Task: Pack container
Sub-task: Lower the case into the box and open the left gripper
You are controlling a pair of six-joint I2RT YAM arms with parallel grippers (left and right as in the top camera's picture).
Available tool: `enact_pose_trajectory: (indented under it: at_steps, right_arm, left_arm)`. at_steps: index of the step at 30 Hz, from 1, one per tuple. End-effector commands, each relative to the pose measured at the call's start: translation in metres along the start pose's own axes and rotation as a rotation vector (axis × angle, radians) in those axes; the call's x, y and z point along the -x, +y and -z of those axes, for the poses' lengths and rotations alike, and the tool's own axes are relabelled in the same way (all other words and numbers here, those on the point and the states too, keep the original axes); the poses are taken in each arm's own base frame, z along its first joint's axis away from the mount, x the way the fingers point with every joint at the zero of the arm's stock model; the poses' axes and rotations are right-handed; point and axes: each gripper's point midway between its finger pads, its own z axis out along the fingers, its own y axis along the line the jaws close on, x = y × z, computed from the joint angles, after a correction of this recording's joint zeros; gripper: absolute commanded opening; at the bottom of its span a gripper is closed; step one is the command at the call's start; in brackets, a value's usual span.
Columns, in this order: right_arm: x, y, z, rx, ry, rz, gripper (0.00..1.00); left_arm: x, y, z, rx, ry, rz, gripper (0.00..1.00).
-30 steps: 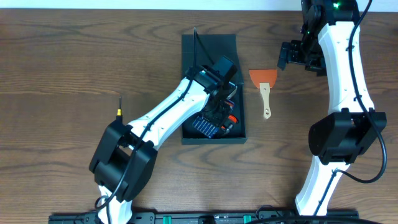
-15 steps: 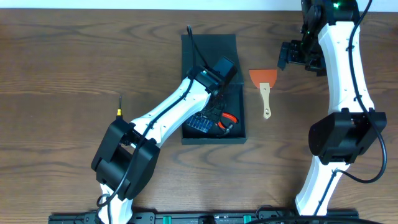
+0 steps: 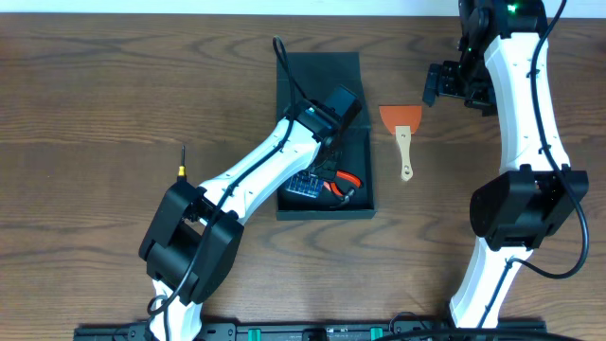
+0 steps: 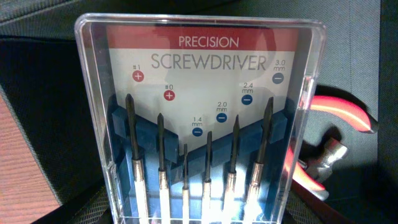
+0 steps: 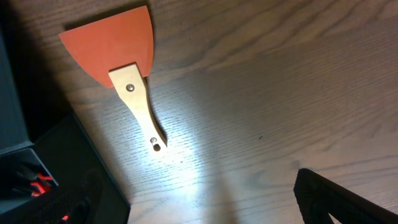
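Note:
The container (image 3: 324, 206) is a dark box with its flap lid (image 3: 318, 68) open toward the far side. My left gripper (image 3: 320, 173) reaches into it and is shut on a clear screwdriver-set case with a blue insert (image 3: 305, 188). In the left wrist view the case (image 4: 205, 93) fills the frame, and my left gripper (image 4: 199, 211) clasps its lower edge between knurled fingers (image 4: 84, 208). Red-handled pliers (image 3: 348, 180) (image 4: 343, 116) lie in the box beside the case. My right gripper (image 3: 443, 85) (image 5: 205, 208) hangs open and empty above the table.
A scraper with an orange blade and wooden handle (image 3: 402, 137) (image 5: 121, 62) lies on the table just right of the box. A small screwdriver with a yellow band (image 3: 181, 163) lies to the far left. The box wall (image 5: 43, 155) shows at the right wrist view's left edge.
My left gripper has shifted a little left and back inside the box, taking the screwdriver case with it, so more of the pliers shows. The right arm has not moved.

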Motion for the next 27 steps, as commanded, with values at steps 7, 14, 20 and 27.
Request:
enact_pose_trajectory:
  at_steps: [7,14,20,27]
  right_arm:
    - [0.003,0.0,0.006,0.006,-0.019,0.004,0.99]
    - [0.003,0.0,0.006,0.006,-0.019,0.005,0.99]
    - [0.003,0.0,0.006,0.006,-0.019,0.005,0.99]
    - [0.003,0.0,0.006,0.006,-0.019,0.005,0.99]
  left_arm:
    - [-0.002,0.002,-0.002,0.021,0.018,0.012,0.34]
    - [-0.012,0.006,-0.008,0.036,0.05,0.009,0.34]
    - [-0.019,0.008,-0.014,0.037,0.07,0.007,0.34]
    - [-0.017,0.006,-0.014,0.033,0.061,0.007,0.34]
